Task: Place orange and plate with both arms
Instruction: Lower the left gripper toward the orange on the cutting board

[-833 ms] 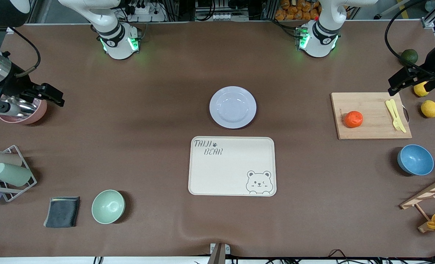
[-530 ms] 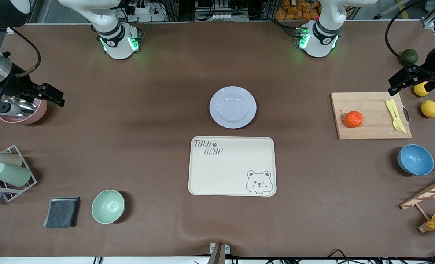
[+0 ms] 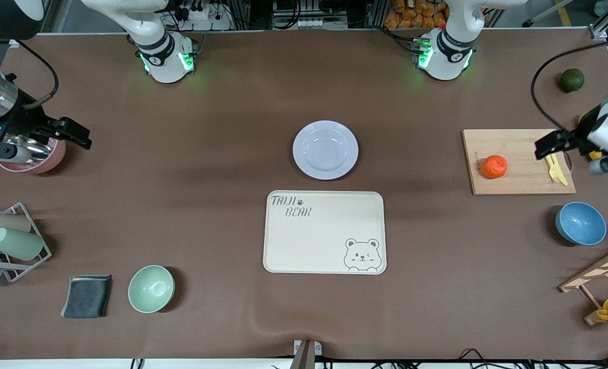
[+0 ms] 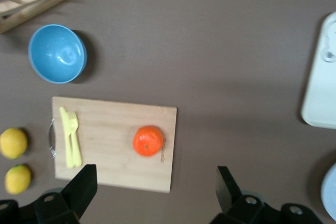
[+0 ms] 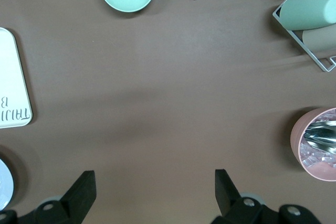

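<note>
The bear tray (image 3: 324, 232) sits mid-table, with the plate (image 3: 325, 149) just beside its edge farther from the front camera. At the left arm's end, the orange (image 3: 494, 166) rests on the cutting board (image 3: 519, 161). The left gripper (image 3: 553, 145) hangs over that board, jaws wide; it should centre above the fruit before descending. The right gripper (image 3: 70, 134) waits agape by the pink bowl (image 3: 32, 156).

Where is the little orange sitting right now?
The orange rests on the wooden cutting board toward the left arm's end of the table, apart from the yellow fork on that board.
</note>
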Tool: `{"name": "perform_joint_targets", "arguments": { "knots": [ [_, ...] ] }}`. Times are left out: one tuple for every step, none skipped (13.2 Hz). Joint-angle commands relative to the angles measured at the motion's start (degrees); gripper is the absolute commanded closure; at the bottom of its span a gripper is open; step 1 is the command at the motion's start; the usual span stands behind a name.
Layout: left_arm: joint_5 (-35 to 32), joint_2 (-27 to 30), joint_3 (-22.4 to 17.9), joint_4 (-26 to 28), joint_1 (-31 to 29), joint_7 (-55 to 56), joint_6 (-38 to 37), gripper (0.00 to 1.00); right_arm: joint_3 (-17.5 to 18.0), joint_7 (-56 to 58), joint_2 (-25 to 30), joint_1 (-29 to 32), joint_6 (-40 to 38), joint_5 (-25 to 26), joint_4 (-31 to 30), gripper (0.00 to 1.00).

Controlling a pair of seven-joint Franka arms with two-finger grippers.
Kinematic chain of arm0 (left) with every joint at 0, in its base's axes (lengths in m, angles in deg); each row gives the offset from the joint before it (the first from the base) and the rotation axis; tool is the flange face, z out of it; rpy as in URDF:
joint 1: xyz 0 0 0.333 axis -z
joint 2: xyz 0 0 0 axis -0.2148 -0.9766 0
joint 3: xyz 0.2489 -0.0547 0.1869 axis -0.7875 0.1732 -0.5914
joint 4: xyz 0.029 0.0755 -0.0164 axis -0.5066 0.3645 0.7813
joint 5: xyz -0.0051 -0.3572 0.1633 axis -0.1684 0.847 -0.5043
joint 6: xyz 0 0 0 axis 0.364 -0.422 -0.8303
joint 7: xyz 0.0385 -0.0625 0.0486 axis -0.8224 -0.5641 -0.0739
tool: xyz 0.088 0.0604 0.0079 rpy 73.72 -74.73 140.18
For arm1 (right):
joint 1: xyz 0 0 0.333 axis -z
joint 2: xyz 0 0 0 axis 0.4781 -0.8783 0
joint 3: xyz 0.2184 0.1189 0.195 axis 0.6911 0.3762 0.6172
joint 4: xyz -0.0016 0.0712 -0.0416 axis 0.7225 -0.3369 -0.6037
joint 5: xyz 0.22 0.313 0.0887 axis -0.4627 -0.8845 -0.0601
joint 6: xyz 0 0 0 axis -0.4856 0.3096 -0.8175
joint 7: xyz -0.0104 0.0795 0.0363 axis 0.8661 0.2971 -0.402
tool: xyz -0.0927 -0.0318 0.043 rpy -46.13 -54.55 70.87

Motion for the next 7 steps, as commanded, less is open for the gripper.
{"name": "perform_joint_targets", "arguments": {
  "knots": [
    [-0.23,3.05,0.15,10.63,-1.24,-1.69,7.72,0.0,0.55,-1.06,-0.69,-0.51,-0.74,0.82,0.77,0.0],
    [-0.23,2.18,0.24,11.52,-1.24,-1.69,7.91,0.0,0.46,-1.06,-0.78,-0.77,-0.74,0.82,0.77,0.0],
    [-0.23,0.96,0.24,13.09,-1.24,-1.69,8.52,0.0,0.55,-1.06,-0.78,-0.78,-0.74,0.82,0.77,0.0],
    [-0.49,0.51,0.15,15.98,-1.59,-1.78,11.31,0.0,0.46,-1.06,-0.78,-1.04,-0.74,0.82,0.77,0.0],
    [-1.02,-0.1,0.15,19.84,-2.99,-1.78,15.69,0.0,0.46,-1.06,-1.21,-1.13,-0.65,0.82,0.85,0.0],
    [-1.98,-0.2,0.15,23.53,-3.35,-1.78,20.52,0.0,0.55,-1.06,-1.22,-1.13,-0.65,0.82,0.77,0.0],
    [-2.51,-1.07,0.15,25.92,-3.88,-1.78,24.48,0.0,0.55,-1.06,-1.22,-1.13,-0.74,0.82,0.77,0.0]
  ]
}}
